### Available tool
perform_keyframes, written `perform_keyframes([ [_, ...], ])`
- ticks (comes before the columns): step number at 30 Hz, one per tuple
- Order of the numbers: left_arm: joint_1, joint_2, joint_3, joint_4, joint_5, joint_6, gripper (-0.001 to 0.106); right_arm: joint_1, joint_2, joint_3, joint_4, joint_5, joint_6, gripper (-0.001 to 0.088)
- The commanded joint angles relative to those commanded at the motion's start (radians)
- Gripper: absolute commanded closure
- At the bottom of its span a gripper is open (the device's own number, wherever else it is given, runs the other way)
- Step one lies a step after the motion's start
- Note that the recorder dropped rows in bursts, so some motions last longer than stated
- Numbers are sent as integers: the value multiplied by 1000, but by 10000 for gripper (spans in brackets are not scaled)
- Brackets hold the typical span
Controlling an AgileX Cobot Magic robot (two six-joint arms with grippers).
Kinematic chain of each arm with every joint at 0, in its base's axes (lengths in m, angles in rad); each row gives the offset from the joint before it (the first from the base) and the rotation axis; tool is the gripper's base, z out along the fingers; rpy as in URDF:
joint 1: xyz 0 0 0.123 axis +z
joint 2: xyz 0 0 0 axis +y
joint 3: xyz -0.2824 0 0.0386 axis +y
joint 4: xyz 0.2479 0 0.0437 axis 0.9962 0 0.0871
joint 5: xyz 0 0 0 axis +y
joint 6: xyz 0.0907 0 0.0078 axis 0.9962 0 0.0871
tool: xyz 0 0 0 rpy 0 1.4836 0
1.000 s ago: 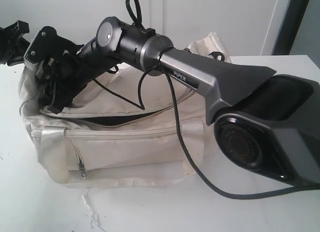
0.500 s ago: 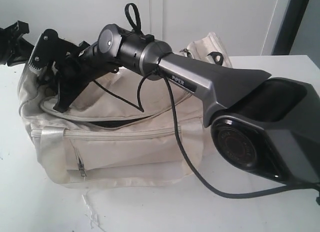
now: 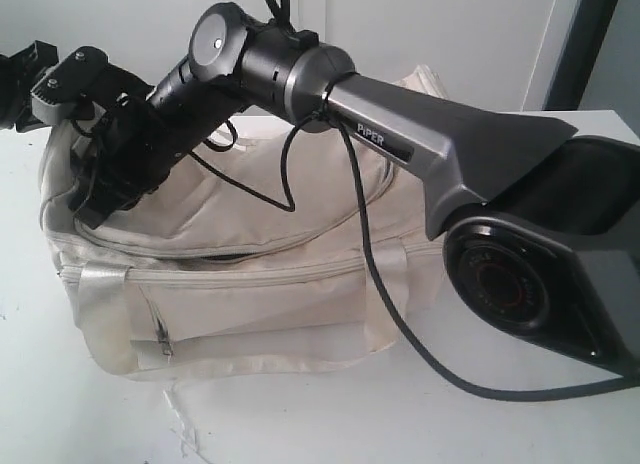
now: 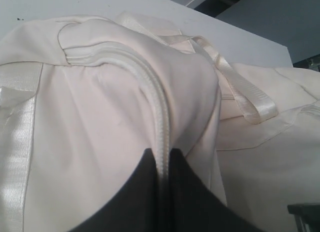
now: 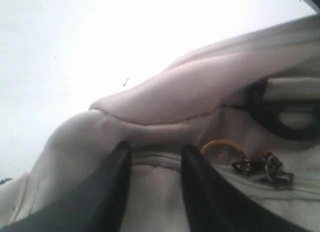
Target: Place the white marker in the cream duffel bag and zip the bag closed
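my left end effector [image 4: 161,156] is pinched on the raised zip [image 4: 152,92] ridge of the bag [image 3: 260,294], with the zip tape caught between its dark fingers [image 4: 200,202]. my right end effector [image 5: 155,151] stands part spread, its tips against the bag's top near the metal zip pull [image 5: 260,168] and a gold ring [image 5: 222,143]; nothing looks pinched between them. the bag lies on the white bench [image 3: 300,424], its main zip mostly shut with a thin dark slit showing. i cannot see the marker in any view.
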Motion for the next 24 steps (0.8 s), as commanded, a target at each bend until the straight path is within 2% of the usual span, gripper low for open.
perform_keyframes([
  [3,0,0,0,-3,0,0,1050,5,-32,0,-8,-47,0,395],
  [6,0,0,0,-3,0,0,1050,5,-40,0,-27,39,0,494],
  [7,0,0,0,-3,0,0,1050,5,-32,0,-91,168,0,598],
  [8,0,0,0,-3,0,0,1050,5,-27,0,-147,231,0,662],
  [9,0,0,0,-3,0,0,1050,5,-18,0,-272,283,49,793],
  [10,0,0,0,-3,0,0,1050,5,-14,0,-350,285,107,847],
  [11,0,0,0,-3,0,0,1050,-6,-14,0,-490,275,219,868],
  [13,0,0,0,-3,0,0,1050,-28,-20,0,-658,266,385,868],
  [14,0,0,0,-3,0,0,1050,-37,-25,0,-671,260,420,868],
  [17,0,0,0,-3,0,0,1050,-52,-56,0,-654,234,432,868],
  [18,0,0,0,-3,0,0,1050,-52,-73,0,-611,222,432,868],
  [20,0,0,0,-3,0,0,1050,-52,-106,0,-442,182,396,868],
  [22,0,0,0,-3,0,0,1050,-52,-121,0,-154,154,248,868],
  [24,0,0,0,-3,0,0,1050,-52,-115,0,30,154,112,868],
])
